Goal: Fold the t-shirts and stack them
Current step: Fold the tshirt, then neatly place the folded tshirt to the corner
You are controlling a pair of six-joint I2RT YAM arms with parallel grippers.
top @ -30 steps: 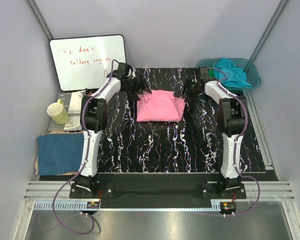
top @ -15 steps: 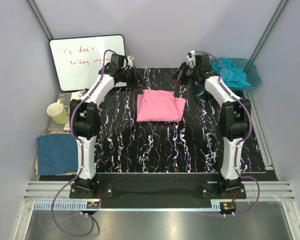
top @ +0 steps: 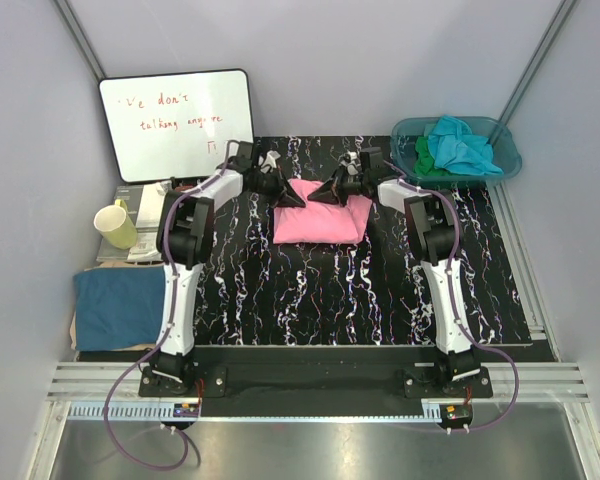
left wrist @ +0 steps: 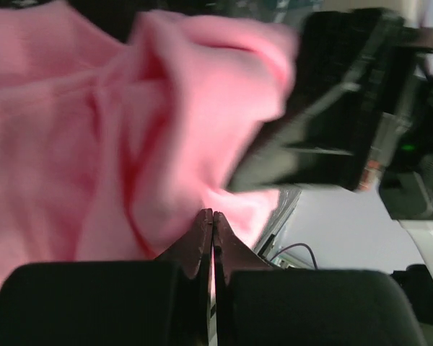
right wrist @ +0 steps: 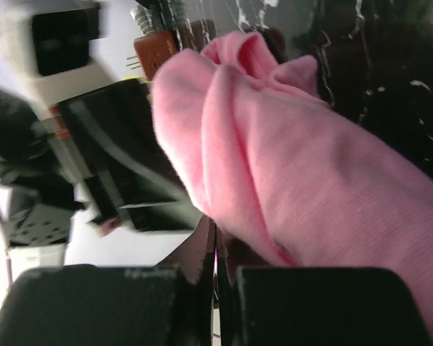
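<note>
The pink t-shirt [top: 320, 218] lies part-folded near the middle of the far edge of the black marbled worktop [top: 310, 290]. The left gripper [top: 283, 193] and right gripper [top: 325, 192] sit close together at its far hem, each with its fingers pressed together on a small bunch of pink cloth.

The likeliest trouble is a thin pinch. The knit is soft and limp, so one layer could slide free in mid-fold and the panel would land skewed or rumpled. With the grippers this near each other (each wrist view is half filled by the other arm), they could also collide.

The cloth is matte and finely ribbed, and it puckers into rounded ridges at the grips. The turquoise t-shirt [top: 465, 145] lies crumpled in the translucent teal basin [top: 507, 165] at the far right corner.
</note>
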